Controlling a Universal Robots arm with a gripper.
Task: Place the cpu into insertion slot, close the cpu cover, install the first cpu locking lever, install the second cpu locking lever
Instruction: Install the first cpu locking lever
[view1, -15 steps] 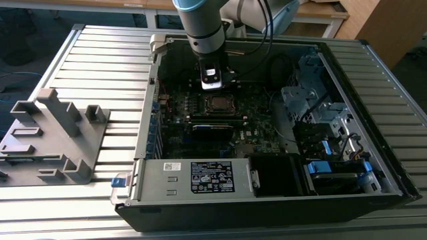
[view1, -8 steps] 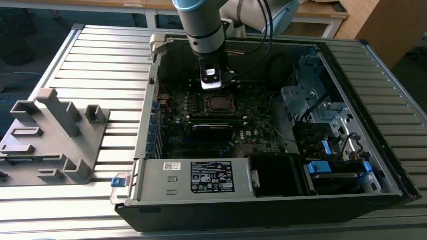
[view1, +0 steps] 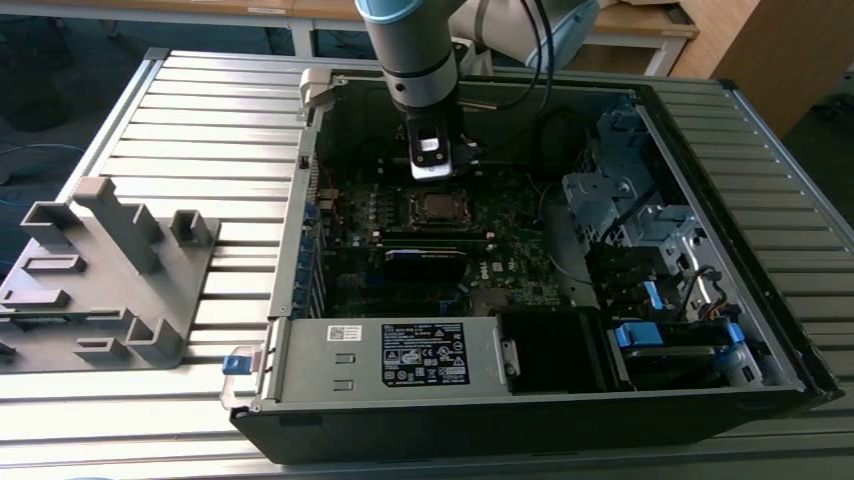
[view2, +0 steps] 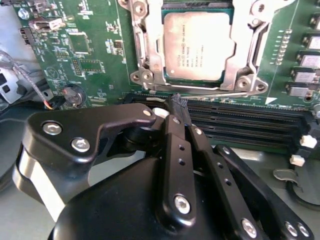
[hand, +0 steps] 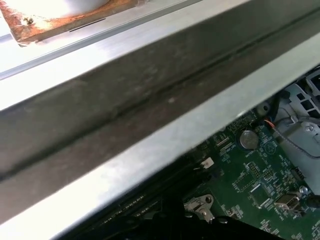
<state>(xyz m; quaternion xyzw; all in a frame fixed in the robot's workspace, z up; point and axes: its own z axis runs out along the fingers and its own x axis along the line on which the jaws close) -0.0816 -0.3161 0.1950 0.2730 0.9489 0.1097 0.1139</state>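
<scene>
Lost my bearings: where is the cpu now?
In the second wrist view, the cpu lies in the window of the cover, just beyond the gripper.

Print on the cpu (view2: 197, 47) and power-supply label (view1: 424, 355) — none legible.

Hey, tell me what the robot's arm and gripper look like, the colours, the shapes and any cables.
The arm is a grey cylinder with a light blue ring at its joint. Black cables hang beside it. The gripper is matt black, built of jointed link bars with rounded ends, dotted with silver screw heads and small holes. A silvery band wraps its base.
</scene>
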